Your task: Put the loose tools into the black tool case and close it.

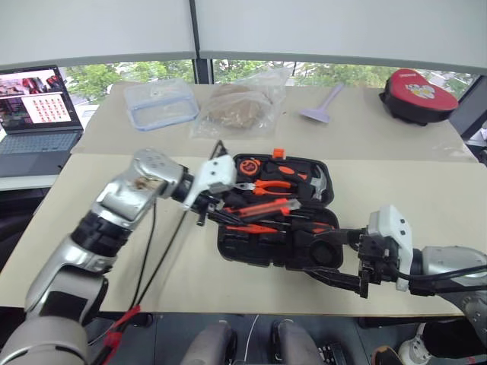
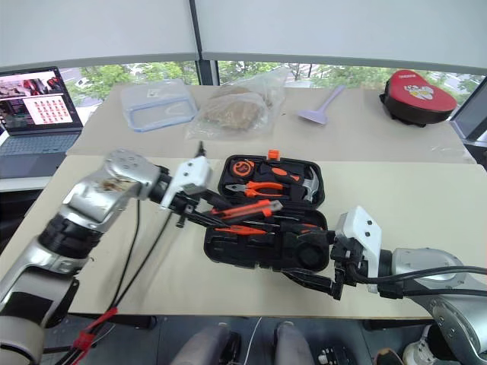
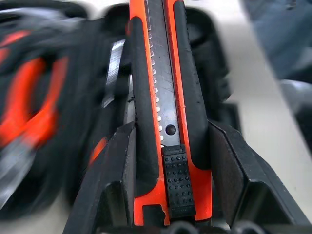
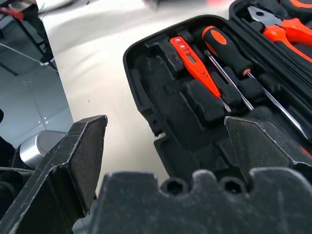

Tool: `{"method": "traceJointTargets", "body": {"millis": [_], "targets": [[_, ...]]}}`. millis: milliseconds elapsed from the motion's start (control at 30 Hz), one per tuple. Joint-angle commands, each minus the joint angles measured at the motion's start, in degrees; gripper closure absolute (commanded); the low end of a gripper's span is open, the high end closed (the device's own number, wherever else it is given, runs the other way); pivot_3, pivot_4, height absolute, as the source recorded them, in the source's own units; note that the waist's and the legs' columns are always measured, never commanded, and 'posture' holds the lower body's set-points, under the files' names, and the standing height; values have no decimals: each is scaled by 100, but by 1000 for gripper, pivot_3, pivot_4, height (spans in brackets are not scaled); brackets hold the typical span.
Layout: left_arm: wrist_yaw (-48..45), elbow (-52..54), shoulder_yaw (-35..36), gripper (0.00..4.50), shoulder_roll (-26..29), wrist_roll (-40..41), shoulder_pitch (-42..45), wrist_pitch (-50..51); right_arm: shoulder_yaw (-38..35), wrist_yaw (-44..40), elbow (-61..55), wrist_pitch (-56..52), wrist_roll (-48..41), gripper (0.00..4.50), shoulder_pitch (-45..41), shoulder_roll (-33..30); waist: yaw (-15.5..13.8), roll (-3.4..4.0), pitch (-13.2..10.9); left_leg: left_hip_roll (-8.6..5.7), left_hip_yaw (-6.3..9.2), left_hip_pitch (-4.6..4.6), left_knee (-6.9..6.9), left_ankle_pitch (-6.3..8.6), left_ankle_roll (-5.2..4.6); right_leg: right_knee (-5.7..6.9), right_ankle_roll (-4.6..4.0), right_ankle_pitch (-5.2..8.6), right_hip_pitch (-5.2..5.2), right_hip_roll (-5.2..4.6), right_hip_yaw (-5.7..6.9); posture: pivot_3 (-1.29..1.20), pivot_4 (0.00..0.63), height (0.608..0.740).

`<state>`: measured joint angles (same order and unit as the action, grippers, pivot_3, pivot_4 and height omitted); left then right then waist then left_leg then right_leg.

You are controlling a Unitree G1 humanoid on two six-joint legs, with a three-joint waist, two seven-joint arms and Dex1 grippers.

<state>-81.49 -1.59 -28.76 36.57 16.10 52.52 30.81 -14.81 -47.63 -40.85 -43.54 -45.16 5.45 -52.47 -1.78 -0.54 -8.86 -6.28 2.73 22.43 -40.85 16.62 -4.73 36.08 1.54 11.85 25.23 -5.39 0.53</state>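
Nearest, at the front edge of the tabletop (image 1: 190, 281): right hand (image 1: 365, 280) with fingers spread wide, gripping nothing, hovering just beside the near right corner of the black tool case (image 1: 251, 251); seen past its fingers, the slim orange tester screwdriver (image 4: 197, 68) and a black-and-orange-handled screwdriver (image 4: 229, 51) already seated side by side in recesses of the near half of the case.

Next, the case itself lying open and flat mid-tabletop, lid half away from the robot; orange-handled pliers (image 1: 268, 185) and hammer (image 1: 319, 182) seated in the far half; small orange latch (image 1: 278, 153) on the far rim.

Over the left part of the open case: left hand (image 1: 217, 213) reaching in from the left, fingers closed partway around the black-and-orange utility knife (image 3: 168, 97); knife clamped at its slider end between both finger pads, body pointing straight out past the fingertips over the case's interior; whether the knife touches the case cannot be told.

Farther back, on the second tabletop: clear plastic container (image 1: 161, 103), crumpled clear bag (image 1: 240, 106) holding something brown, pale purple scoop (image 1: 323, 106), red-and-black pouch (image 1: 417, 95) at the far right; open laptop (image 1: 34, 114) at the far left.
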Motion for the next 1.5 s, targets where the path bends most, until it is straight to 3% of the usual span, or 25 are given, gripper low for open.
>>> {"method": "traceJointTargets", "body": {"millis": [33, 667, 733, 767, 900, 1067, 1167, 1367, 1500], "targets": [[-287, -67, -405, 2821, -34, -517, 170, -360, -316, 140, -296, 54, -53, 0, 121, 11, 38, 1, 0, 2, 0, 0, 2, 0, 0, 0, -1, 0, 1, 1, 0, 0, 150, 722], [-303, -2, -959, 2821, -487, -1055, 70, 794, -480, 463, -590, 89, -99, 0, 700, 110, -35, 0, 0, 2, 1, -1, -9, 1, -6, 2, 1, 1, -4, 5, 0, 0, 150, 722], [-346, 63, -992, 1817, -444, -1072, 42, 783, -425, 465, -550, 109, -55, 0, 667, 121, -34, 0, 0, 2, 1, -2, -9, 1, -6, 2, 1, 1, -5, 5, 0, 0, 150, 722], [-325, 63, -983, 1642, -435, -1091, 34, 772, -398, 471, -531, 114, -41, 0, 637, 132, -35, 0, 0, 2, 1, -2, -9, 1, -6, 2, 1, 1, -5, 5, 0, 0, 150, 722], [-246, -8, -703, 175, -494, -945, 164, 953, -341, 450, -485, 139, -20, 0, 565, 179, -37, 1, 0, 3, 1, -4, -8, 2, -6, 2, 1, 1, -5, 5, 0, 0, 150, 722], [-168, -125, -182, 44, -659, -567, 387, 1223, -303, 348, -358, 209, 30, 0, 509, 179, -48, 0, 0, 2, 1, -2, -14, 1, -7, 4, 2, 2, -6, 6, 1, 0, 150, 722], [-74, -180, -143, 761, -703, -608, 317, 1028, -238, 315, -290, 253, 68, 0, 440, 154, -39, 1, 0, 3, 1, -3, -13, 1, -7, 4, 2, 2, -6, 6, 1, 0, 150, 722], [-122, -1, -381, 3122, -618, -738, -32, 716, -205, 273, -260, 282, 121, 0, 428, 148, -40, 0, 0, 2, 1, -3, -13, 1, -6, 5, 2, 2, -5, 6, -1, 0, 150, 722], [-355, 96, -724, 4459, -294, -1019, -217, 331, -215, 256, -269, 281, 142, 0, 478, 156, -38, 0, 0, 2, 1, -3, -12, 1, -6, 5, 2, 2, -4, 5, -2, 0, 150, 722]]}}
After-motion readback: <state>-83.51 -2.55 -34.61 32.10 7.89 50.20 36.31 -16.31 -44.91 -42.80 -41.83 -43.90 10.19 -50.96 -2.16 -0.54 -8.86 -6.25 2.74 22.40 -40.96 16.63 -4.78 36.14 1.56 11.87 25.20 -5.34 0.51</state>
